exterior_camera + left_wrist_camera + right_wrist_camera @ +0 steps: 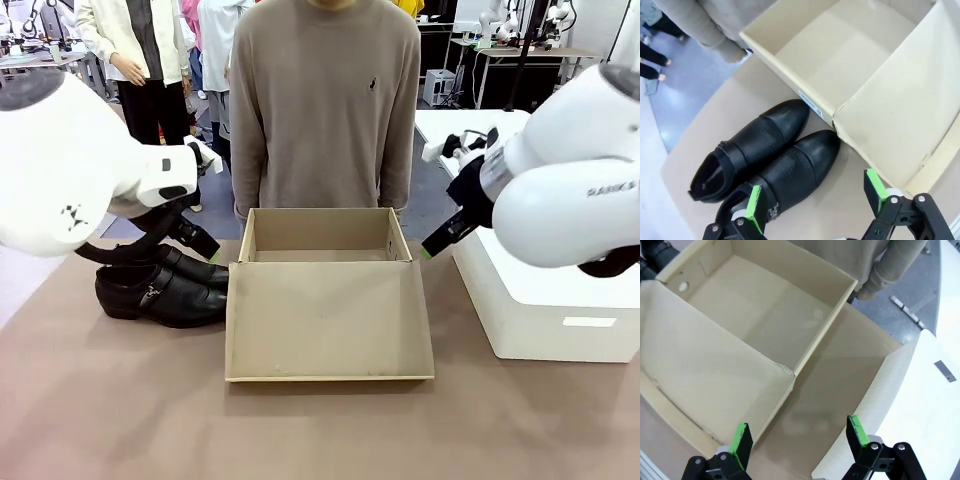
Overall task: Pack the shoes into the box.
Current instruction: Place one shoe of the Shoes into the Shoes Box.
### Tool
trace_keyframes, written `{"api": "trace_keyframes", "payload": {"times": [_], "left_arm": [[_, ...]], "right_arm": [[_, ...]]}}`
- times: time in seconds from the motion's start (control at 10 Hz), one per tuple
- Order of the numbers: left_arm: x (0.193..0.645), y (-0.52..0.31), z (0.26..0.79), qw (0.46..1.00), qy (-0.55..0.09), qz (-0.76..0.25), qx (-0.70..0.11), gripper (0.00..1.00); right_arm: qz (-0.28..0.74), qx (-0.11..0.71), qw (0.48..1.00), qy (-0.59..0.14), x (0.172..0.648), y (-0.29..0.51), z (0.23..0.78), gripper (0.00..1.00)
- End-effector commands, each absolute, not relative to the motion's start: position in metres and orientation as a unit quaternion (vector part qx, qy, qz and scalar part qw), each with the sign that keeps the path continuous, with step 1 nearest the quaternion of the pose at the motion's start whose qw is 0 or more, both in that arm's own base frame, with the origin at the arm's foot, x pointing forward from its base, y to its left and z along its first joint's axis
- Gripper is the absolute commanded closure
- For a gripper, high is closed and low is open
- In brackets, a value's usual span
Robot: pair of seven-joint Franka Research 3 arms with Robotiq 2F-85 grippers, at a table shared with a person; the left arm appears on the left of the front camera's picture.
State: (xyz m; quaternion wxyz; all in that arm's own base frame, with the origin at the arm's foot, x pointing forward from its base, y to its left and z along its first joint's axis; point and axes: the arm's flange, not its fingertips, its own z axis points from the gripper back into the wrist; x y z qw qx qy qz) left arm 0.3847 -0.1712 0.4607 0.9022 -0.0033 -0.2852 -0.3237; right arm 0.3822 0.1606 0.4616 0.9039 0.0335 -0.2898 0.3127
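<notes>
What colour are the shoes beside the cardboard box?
The shoes are glossy black, clearest in the left wrist view.

A brown table (300,430) carries three things. A pair of glossy black shoes (775,150) lies side by side right below the left gripper (815,192), toes just beside the near corner of a tan cardboard shoebox (320,232). The shoebox stands between the two grippers, its flap lid (328,320) sloping down toward the tabletop. Below the right gripper (799,427) is a bare strip of table, with the shoebox on one side and a white box (540,310) on the other.
</notes>
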Motion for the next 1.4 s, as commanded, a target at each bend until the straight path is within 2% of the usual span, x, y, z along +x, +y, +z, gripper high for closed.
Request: {"api": "trace_keyframes", "payload": {"times": [0.0, 0.4, 0.7, 1.1, 1.3], "left_arm": [[0.378, -0.167, 0.484, 0.894, -0.285, -0.346, 0.024, 0.00], [0.372, -0.156, 0.500, 0.882, -0.304, -0.361, 0.015, 0.00], [0.366, -0.131, 0.522, 0.820, -0.353, -0.451, -0.013, 0.00], [0.359, -0.111, 0.538, 0.740, -0.354, -0.556, -0.134, 0.00], [0.359, -0.103, 0.546, 0.736, -0.348, -0.557, -0.163, 0.00]], "right_arm": [[0.341, 0.052, 0.894, -0.285, 0.378, 0.151, 0.486, 0.00], [0.370, 0.077, 0.875, -0.303, 0.364, 0.144, 0.503, 0.00], [0.426, 0.130, 0.830, -0.335, 0.347, 0.122, 0.523, 0.00], [0.485, 0.216, 0.764, -0.366, 0.335, 0.093, 0.541, 0.00], [0.499, 0.229, 0.745, -0.378, 0.334, 0.081, 0.543, 0.00]]}}
